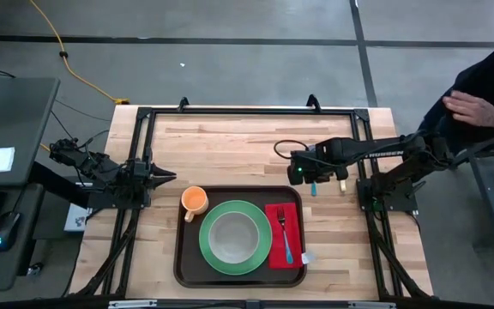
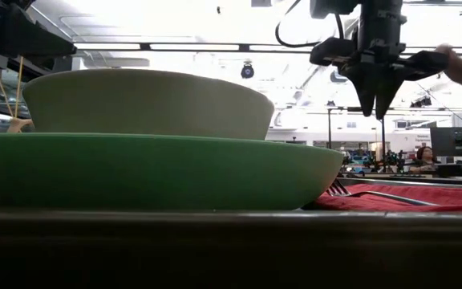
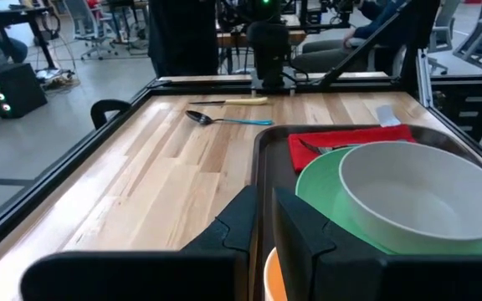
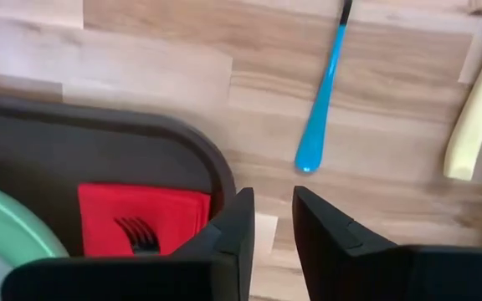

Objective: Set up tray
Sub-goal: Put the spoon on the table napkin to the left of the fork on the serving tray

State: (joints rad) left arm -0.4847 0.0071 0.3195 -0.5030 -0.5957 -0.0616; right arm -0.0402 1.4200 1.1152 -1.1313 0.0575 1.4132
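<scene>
The dark brown tray (image 1: pixel 178 257) lies on the wooden table. On it are a green plate (image 1: pixel 208 257) carrying a pale bowl (image 1: pixel 234 236), an orange cup (image 1: pixel 194 201), and a red napkin (image 1: pixel 274 249) with a fork (image 1: pixel 286 233) on top. My right gripper (image 4: pixel 268 196) points down, over the table just outside the tray's far right corner (image 4: pixel 212 171). It is open by a small gap with nothing in it. A blue-handled spoon (image 4: pixel 320 109) and a cream-handled knife (image 4: pixel 475 109) lie on the table just beyond it. My left gripper (image 3: pixel 264 209) waits level at the tray's left, narrowly open.
A person's hand (image 1: pixel 474 107) shows beyond the table's right far corner. Black frame rails (image 1: pixel 247 110) run along the table's edges. Bare wood (image 1: pixel 221 146) stretches between the tray and the far rail.
</scene>
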